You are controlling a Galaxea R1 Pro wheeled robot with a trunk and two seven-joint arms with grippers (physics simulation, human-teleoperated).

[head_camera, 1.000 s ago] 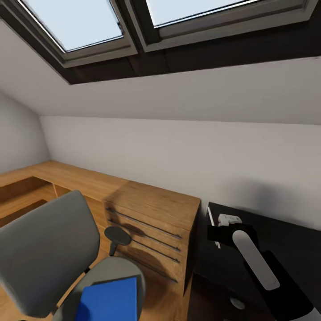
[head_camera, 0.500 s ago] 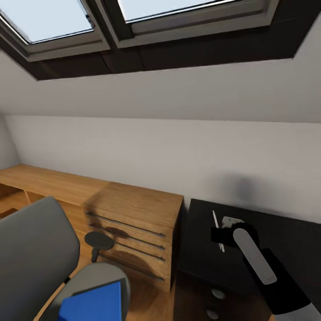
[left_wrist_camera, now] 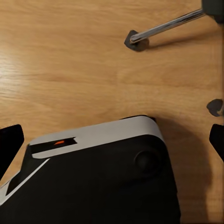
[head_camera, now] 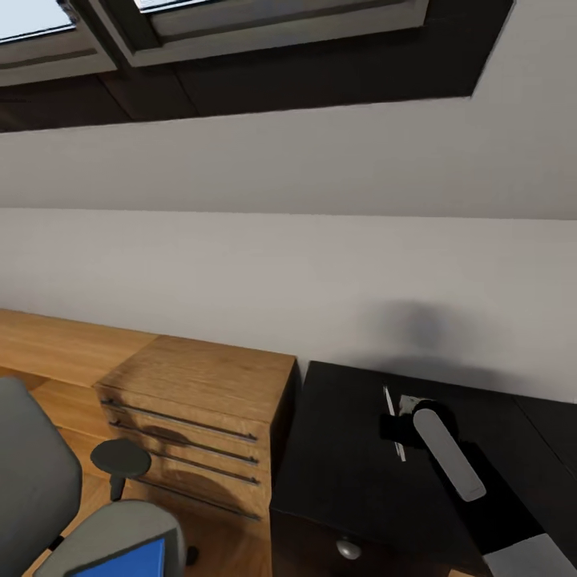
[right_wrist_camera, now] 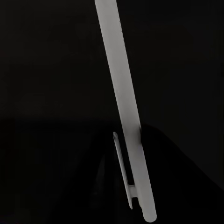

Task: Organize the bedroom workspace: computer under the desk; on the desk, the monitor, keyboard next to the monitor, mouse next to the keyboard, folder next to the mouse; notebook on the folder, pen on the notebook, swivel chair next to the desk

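**Right tool over the black bench with a slim white pen in front of it**

A white sloped wall (head_camera: pixel 280 264) runs across the far side of the room, with dark-framed skylights (head_camera: pixel 240 40) above it. On the left, a long wooden counter (head_camera: pixel 56 340) of warm, grained timber meets a boxy wooden drawer unit (head_camera: pixel 200 417) with four thin metal bar handles. Just right of the unit stands the black bench (head_camera: pixel 336 465), matt and flat-topped, with a round pale knob on its near face.

At the near left is the swivel chair (head_camera: pixel 32 489), with a grey padded back and seat and a round dark armrest pad. The blue folder (head_camera: pixel 128 561) lies on the seat, only its flat corner in view, well apart from the right tool.

The right arm reaches over the bench top from the near right, black with a rounded white panel. The right tool (head_camera: pixel 398 429) hangs over the bench; the pen (head_camera: pixel 393 421), a thin white stick with a clip, lies at its tip, though whether the fingers are clamped on it I cannot tell.

The left tool (left_wrist_camera: pixel 112 140) hangs over the wood-grain floor (left_wrist_camera: pixel 70 60) with its dark fingertips spread wide and nothing between them, above the robot's glossy black-and-white base.
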